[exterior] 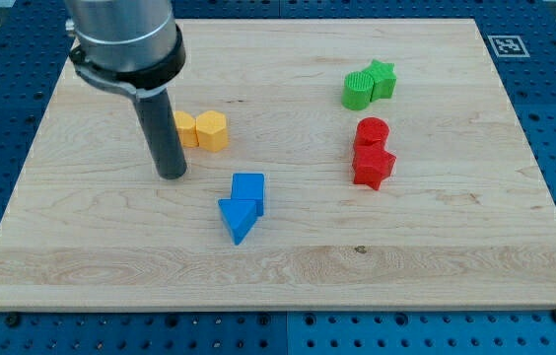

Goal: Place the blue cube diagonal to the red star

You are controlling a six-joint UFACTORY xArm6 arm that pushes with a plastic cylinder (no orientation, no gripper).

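So, nearest the view's bottom: blue triangular block (237,219), touching the blue cube (249,189) just above it, mid-board. My tip (172,174) sits left of the cube, apart from it; no claw on this rig, just a rod. Right: red star (373,167) w/ red cylinder (371,132) touching. Further up: two yellow blocks (202,130) beside the rod, green star (382,78) & green block (359,89) on the wooden board (288,266).
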